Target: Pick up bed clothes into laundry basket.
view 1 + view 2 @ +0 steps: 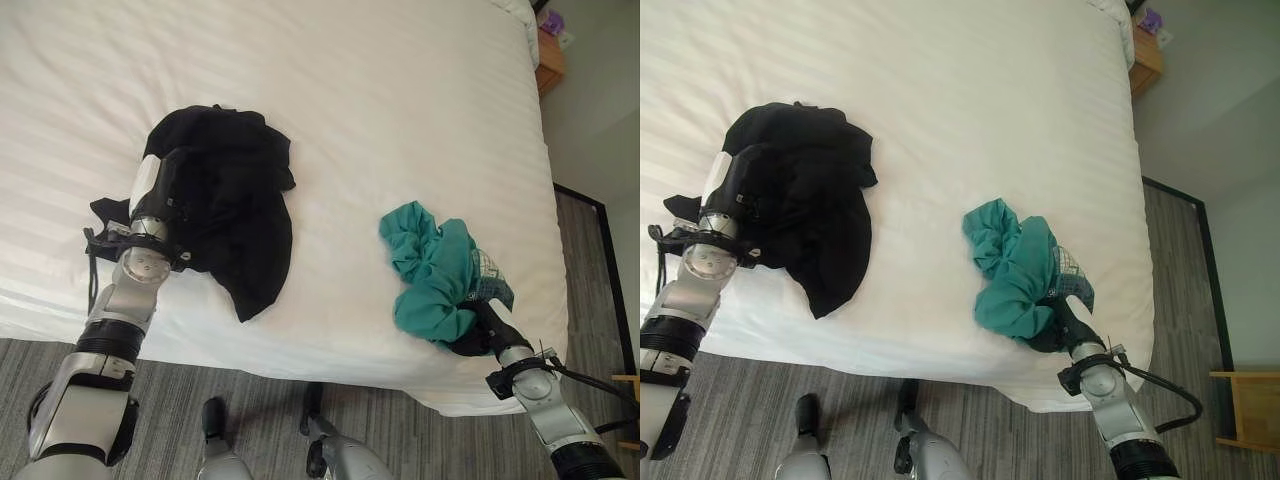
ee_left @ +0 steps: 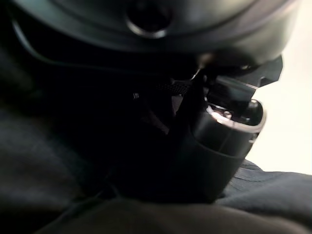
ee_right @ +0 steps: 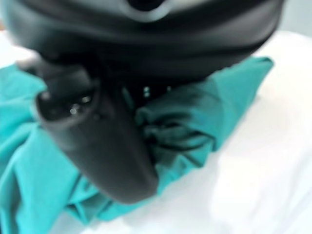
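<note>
On the near half of the bed (image 1: 380,90), two crumpled garments lay well apart: a black garment (image 1: 235,210) at the left, a teal garment (image 1: 432,270) at the right near the bed's near edge. Left robot hand (image 1: 165,185) sat on the left side of the black heap, wrist over the near edge; in its wrist view the thumb (image 2: 214,146) pressed down into dark cloth, but the fingers were lost in the folds, so grip could not be told. Right robot hand (image 1: 1058,325) was dug in under the near end of the teal heap; its thumb (image 3: 97,141) lay across the teal cloth, fingers hidden beneath, closed on the cloth. Judgement: each hand was placed at a heap's near side to gather cloth before lifting; both garments rested on the sheet, unlifted. A wooden nightstand (image 1: 548,60) stood at far right. Grey plank floor (image 1: 250,370) ran along the near side.
</note>
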You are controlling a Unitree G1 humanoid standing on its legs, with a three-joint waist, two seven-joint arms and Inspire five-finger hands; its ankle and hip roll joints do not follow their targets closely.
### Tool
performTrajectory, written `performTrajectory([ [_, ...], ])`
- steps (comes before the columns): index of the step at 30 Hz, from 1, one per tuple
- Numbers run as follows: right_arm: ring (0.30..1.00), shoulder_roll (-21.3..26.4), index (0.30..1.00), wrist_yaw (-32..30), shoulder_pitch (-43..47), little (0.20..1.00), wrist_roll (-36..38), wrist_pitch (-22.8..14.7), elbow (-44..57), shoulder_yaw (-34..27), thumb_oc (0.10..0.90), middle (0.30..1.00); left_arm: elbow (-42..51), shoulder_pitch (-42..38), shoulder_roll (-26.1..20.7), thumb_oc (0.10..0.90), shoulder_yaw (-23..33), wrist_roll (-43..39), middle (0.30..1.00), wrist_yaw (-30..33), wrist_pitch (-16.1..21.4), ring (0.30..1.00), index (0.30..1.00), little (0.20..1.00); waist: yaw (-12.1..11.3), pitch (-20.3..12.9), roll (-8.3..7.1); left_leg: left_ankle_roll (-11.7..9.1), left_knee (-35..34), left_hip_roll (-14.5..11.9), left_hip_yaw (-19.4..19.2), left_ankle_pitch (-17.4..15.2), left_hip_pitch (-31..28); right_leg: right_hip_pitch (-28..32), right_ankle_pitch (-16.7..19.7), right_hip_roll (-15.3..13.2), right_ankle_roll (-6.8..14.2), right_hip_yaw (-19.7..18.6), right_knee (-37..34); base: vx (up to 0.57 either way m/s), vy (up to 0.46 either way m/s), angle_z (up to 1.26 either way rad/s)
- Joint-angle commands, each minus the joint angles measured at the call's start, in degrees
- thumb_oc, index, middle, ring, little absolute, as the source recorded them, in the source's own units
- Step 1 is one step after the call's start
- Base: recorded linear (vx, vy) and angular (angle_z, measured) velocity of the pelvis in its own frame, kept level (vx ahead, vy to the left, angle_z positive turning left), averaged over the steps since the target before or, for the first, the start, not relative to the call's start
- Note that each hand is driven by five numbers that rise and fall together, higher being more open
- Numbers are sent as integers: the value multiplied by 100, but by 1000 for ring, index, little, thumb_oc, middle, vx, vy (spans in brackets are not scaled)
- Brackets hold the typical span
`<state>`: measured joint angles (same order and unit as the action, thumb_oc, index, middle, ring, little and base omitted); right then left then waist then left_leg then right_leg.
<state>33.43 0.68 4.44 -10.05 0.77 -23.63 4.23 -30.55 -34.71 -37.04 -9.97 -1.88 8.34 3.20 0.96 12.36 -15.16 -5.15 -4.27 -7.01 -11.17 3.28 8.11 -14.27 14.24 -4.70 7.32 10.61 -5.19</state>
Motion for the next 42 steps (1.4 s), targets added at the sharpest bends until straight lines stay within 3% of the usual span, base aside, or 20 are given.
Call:
performTrajectory([
  [1,300,140,300,84,-310,300,-193,61,155,-29,400,300,287,1213,970,400,-227,-882,300,-547,35,300,300,300,-44,345,466,-27,-73,-65,431,46,220,796,-1003,-252,489,205,19,20,-4,-9],
  [3,300,113,300,82,-374,300,-178,50,219,-91,400,300,518,1506,982,400,-11,-1081,300,-515,80,300,300,300,-97,320,515,-24,-73,-50,444,40,181,851,-1027,-261,479,220,19,31,-12,-6],
  [6,300,-153,300,41,-564,300,422,-43,518,-619,400,300,1275,2812,1214,400,1111,-2158,300,-496,345,300,300,300,-353,94,777,-32,-73,35,526,27,-3,1142,-1169,-334,425,329,19,66,-35,0],
  [10,300,-324,300,133,-508,300,1218,-204,884,-842,400,300,1638,3344,1245,400,1575,-2249,300,-571,397,300,300,300,-470,-78,931,-30,-73,89,588,24,-134,1340,-1250,-378,389,403,19,38,-55,14],
  [11,300,-386,300,225,-485,300,1516,-255,1206,-965,400,300,1828,3635,1303,400,1813,-2367,300,-638,442,300,300,300,-558,-208,1040,-30,-73,131,627,23,-223,1496,-1301,-414,368,477,19,16,-47,13],
  [14,300,-441,300,331,-412,300,1904,-291,1420,-993,400,300,1881,3787,1448,400,1927,-2591,300,-727,454,300,300,300,-641,-295,1143,-34,-73,169,685,48,-285,1627,-1339,-442,338,556,19,10,-55,11],
  [16,300,-716,300,575,-390,300,2764,-256,1762,-1014,400,300,2082,4049,1822,400,2031,-3140,300,-1011,450,300,300,300,-768,-408,1260,-59,-73,224,770,105,-331,1792,-1399,-472,297,701,19,-20,-75,20],
  [17,300,-710,300,580,-403,300,2775,-250,1770,-1016,400,300,2094,4064,1823,400,2031,-3144,300,-1015,445,300,300,300,-760,-411,1262,-60,-73,225,779,105,-335,1801,-1403,-472,297,711,19,-15,-61,36],
  [18,300,-1021,300,632,-486,300,3460,-363,1947,-1068,400,300,2318,4224,2064,400,2029,-3292,300,-1114,475,300,300,300,-856,-495,1322,-82,-73,262,867,139,-346,1892,-1442,-493,267,835,19,0,-35,40],
  [20,300,-1170,300,671,-536,300,3808,-356,2046,-1047,400,300,2495,4314,2182,400,2051,-3358,300,-1112,501,300,300,300,-892,-547,1338,-91,-73,284,921,150,-352,1949,-1462,-501,254,908,19,10,-59,43],
  [21,300,-1640,300,952,-666,300,4751,-382,2219,-940,400,300,2710,4483,2553,400,2057,-3548,300,-1100,566,300,300,300,-1013,-599,1353,-110,-73,310,1003,143,-407,2091,-1513,-507,224,1037,19,10,-62,28],
  [22,300,-1638,300,954,-671,300,4753,-382,2222,-942,400,300,2717,4489,2556,400,2054,-3547,300,-1099,564,300,300,300,-1007,-610,1356,-104,-73,313,1011,163,-386,2075,-1496,-508,224,1044,19,6,-83,44],
  [23,300,-2189,300,1227,-873,300,5969,-335,2122,-624,400,300,2763,4623,2863,400,1916,-3901,300,-1054,565,300,300,300,-1078,-650,1357,-116,-73,330,1057,160,-438,2180,-1538,-508,202,1124,19,-24,-37,45],
  [27,300,-2136,300,1441,-1269,300,5710,-126,2279,-417,400,300,2926,4869,2798,400,1831,-3453,300,-1242,466,300,300,300,-1129,-808,1383,-109,-73,354,1104,165,-479,2253,-1563,-518,205,1185,19,-1,-19,23],
  [32,300,-2197,300,1462,-1541,300,5629,22,2302,-426,400,300,2817,4890,2828,400,1711,-3494,300,-1349,399,300,300,300,-1120,-887,1406,-82,-73,376,1138,110,-570,2371,-1582,-539,208,1224,19,5,7,16],
  [42,300,-2217,300,1065,-1512,300,5671,-331,2308,-1080,400,300,3092,4701,2657,400,1745,-3265,300,-1103,537,300,300,300,-790,-848,1365,48,-73,372,847,-78,-754,2276,-1492,-590,271,855,19,0,31,-9],
])
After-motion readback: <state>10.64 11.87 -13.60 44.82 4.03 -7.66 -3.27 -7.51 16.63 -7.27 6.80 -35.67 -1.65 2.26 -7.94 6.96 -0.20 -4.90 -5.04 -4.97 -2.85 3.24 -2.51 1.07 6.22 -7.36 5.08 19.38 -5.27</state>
